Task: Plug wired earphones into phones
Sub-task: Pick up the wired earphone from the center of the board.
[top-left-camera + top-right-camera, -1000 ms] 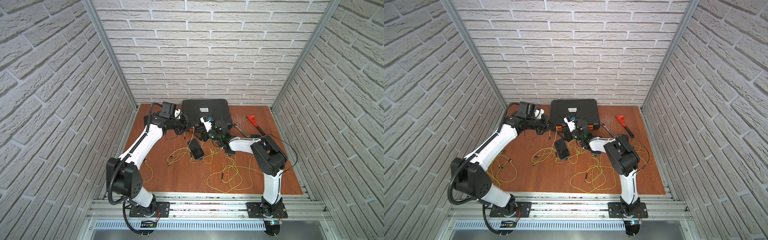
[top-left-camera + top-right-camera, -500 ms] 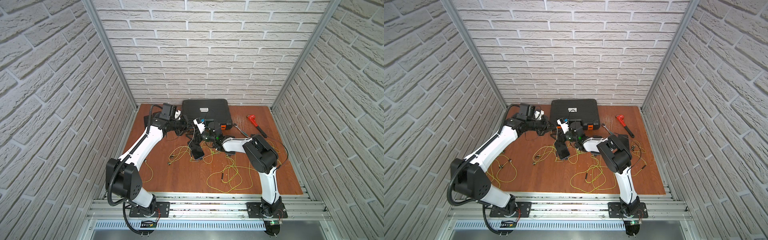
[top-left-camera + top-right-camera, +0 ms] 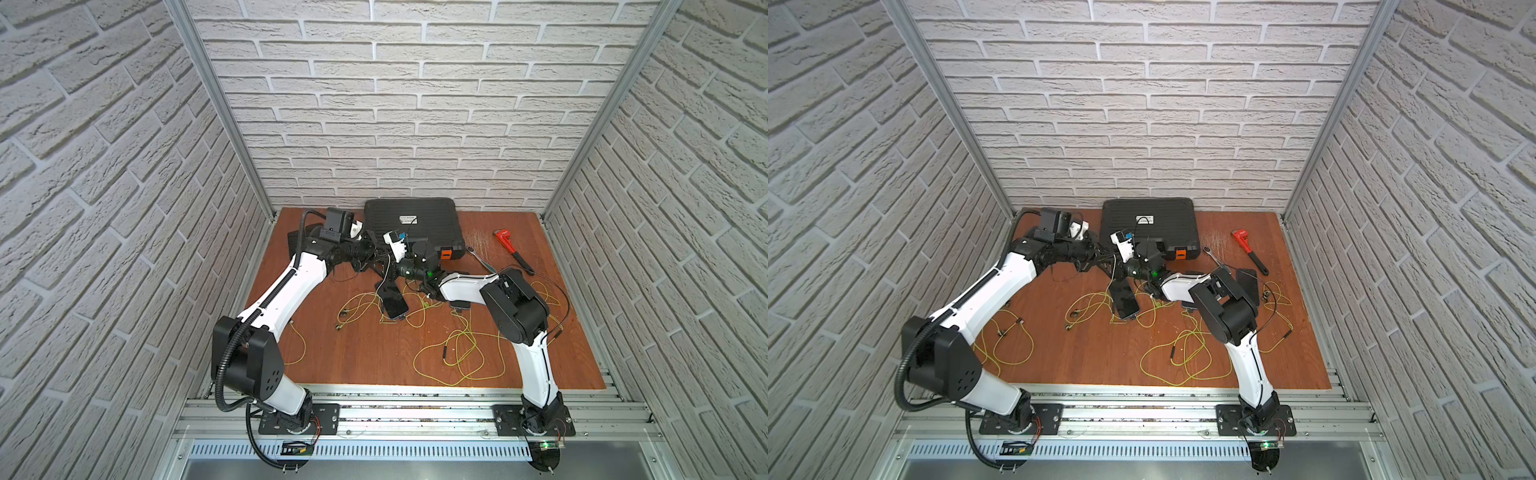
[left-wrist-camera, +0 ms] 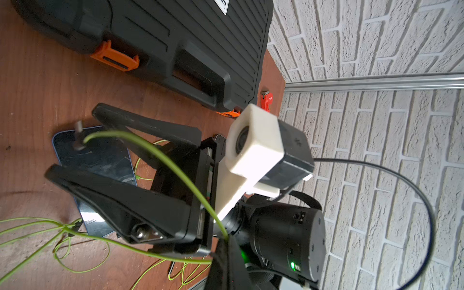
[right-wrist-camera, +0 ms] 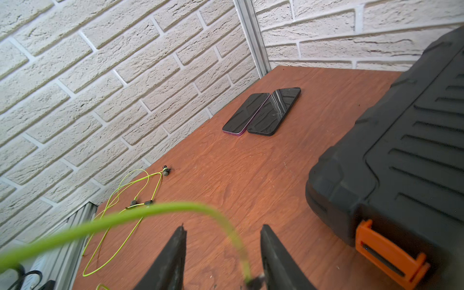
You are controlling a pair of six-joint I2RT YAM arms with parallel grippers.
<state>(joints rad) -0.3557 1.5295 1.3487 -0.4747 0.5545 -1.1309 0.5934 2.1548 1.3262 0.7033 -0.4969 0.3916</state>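
Note:
My left gripper [image 4: 227,241] is shut on a yellow-green earphone cord [image 4: 160,160], and the cord arches away to its dark plug [image 4: 79,136]. That plug hangs between the spread fingers of my right gripper [image 4: 72,141], which is open, a little above a black phone [image 4: 100,160] lying on the table. From the right wrist the cord [image 5: 125,218] curves down between the fingers [image 5: 175,256] to the plug [image 5: 253,282]. Both top views show the two grippers meeting [image 3: 382,266] [image 3: 1115,266] above that phone [image 3: 394,303] [image 3: 1124,302].
Two more phones [image 5: 261,113] lie side by side near the back left corner; another phone [image 3: 1248,282] lies at the right. Loose earphone cords [image 3: 457,353] [image 3: 1009,345] sprawl over the wooden table. A black case with orange latches [image 3: 411,224], a red wrench [image 3: 509,245] and a silver wrench [image 3: 480,259] sit at the back.
My right gripper has swung left to the left gripper and the held cord, and its fingers have narrowed a little. The left gripper has stayed shut on the cord.

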